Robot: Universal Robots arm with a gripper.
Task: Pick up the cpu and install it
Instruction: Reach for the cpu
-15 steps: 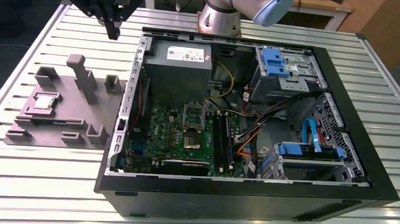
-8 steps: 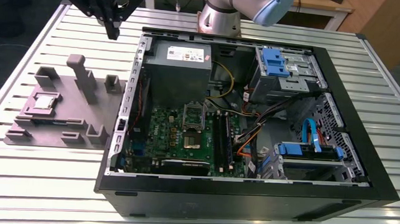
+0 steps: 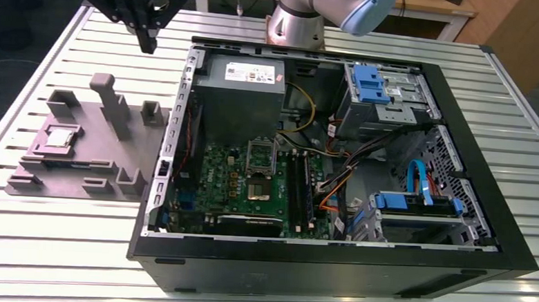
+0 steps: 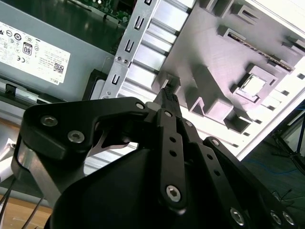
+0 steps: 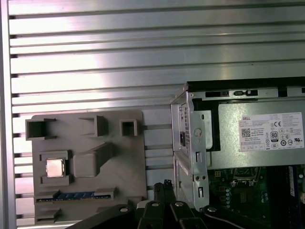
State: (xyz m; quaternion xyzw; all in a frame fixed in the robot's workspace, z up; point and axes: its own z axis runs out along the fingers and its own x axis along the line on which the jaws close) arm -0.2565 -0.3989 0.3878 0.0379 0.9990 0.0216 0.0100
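The cpu is a small silvery square lying in a recess of the grey fixture block at the exterior view's left. It also lies flat in its pocket in both wrist views, cpu and cpu. My gripper hangs high above the table, beyond the fixture's far edge and just outside the computer case's far left corner. Its black fingers are pressed together with nothing between them. The silver socket frame sits on the green motherboard inside the case.
The open black computer case fills the table's middle. Inside are a grey power supply, blue drive brackets and loose cables. Tall posts rise from the fixture. The slatted metal table surrounds both.
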